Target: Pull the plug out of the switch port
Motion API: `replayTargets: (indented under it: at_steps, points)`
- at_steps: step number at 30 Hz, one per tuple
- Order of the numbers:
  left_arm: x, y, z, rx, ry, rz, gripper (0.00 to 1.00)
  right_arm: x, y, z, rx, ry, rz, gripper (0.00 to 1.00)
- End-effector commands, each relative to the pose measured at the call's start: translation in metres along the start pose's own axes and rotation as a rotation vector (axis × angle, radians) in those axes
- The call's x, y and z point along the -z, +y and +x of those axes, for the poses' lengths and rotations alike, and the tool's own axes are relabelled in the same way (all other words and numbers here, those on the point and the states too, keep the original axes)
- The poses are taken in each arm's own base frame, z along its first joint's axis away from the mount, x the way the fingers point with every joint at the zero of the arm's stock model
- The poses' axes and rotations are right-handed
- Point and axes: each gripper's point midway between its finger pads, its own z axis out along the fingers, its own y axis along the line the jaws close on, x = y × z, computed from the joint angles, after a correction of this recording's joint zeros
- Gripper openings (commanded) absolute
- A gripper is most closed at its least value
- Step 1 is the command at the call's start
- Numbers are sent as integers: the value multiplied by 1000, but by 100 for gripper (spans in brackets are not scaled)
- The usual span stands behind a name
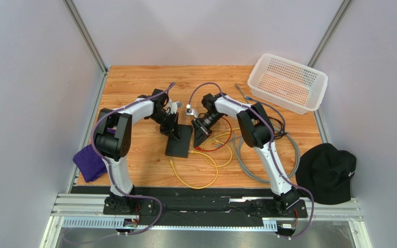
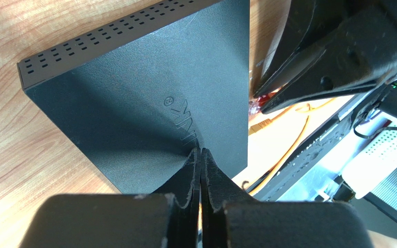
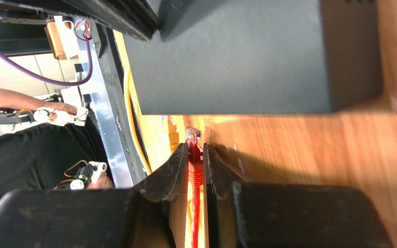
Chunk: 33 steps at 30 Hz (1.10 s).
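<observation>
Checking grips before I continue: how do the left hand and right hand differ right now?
The left hand is shut on nothing, its tips pressing on the switch top; the right hand is shut on the red plug. The left hand touches the switch; the right hand sits off its edge, apart. Both work close beside the switch.

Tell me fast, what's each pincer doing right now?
Left pincer: shut, empty, tips against the switch.
Right pincer: shut on the red plug.
</observation>
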Motion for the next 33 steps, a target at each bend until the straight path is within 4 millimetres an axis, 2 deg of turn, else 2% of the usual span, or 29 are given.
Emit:
replayTargets:
  at_steps: [1,5,6,8,9,10,12,13,17,21,22,24,25,26,29,30,31,32,33]
  points:
    - [-4,23,3,-53,16,-107,0,0,-37,19,34,64,124,8]
    - [-2,23,1,-65,9,-113,0,29,-22,5,133,51,177,8]
    - [-2,23,2,-65,10,-114,0,44,-12,-8,199,33,219,8]
    - [-1,23,1,-68,8,-114,0,61,-1,-12,271,41,240,8]
    - [-1,23,1,-68,7,-116,0,72,8,-20,317,30,260,8]
    - [-1,24,1,-68,6,-117,0,83,18,-18,350,40,267,8]
    - [-1,23,0,-69,2,-119,0,102,22,-17,373,42,304,8]
    - [-1,23,-1,-70,1,-117,0,111,32,-14,380,42,311,8]
    - [1,19,-4,-66,-10,-106,0,142,29,4,326,26,336,7]
    - [3,16,-9,-67,-22,-102,0,184,9,27,177,-49,385,6]
    - [3,16,-9,-67,-24,-101,0,186,4,36,138,-50,382,6]
    - [4,15,-10,-69,-29,-97,0,204,-2,47,79,-95,407,7]
    - [4,15,-12,-72,-33,-99,0,209,-8,48,75,-118,428,9]
    - [3,14,-12,-73,-33,-98,0,208,-17,60,35,-107,446,13]
    - [4,13,-13,-73,-33,-95,0,218,-30,63,31,-124,523,32]
    - [3,13,-13,-70,-28,-95,0,221,-30,58,37,-145,539,41]
    - [4,13,-14,-72,-29,-95,0,223,-28,53,45,-160,543,45]
    - [5,12,-14,-76,-29,-95,0,227,-18,40,78,-204,525,48]
    - [5,12,-14,-80,-31,-97,0,230,-10,31,98,-237,515,59]
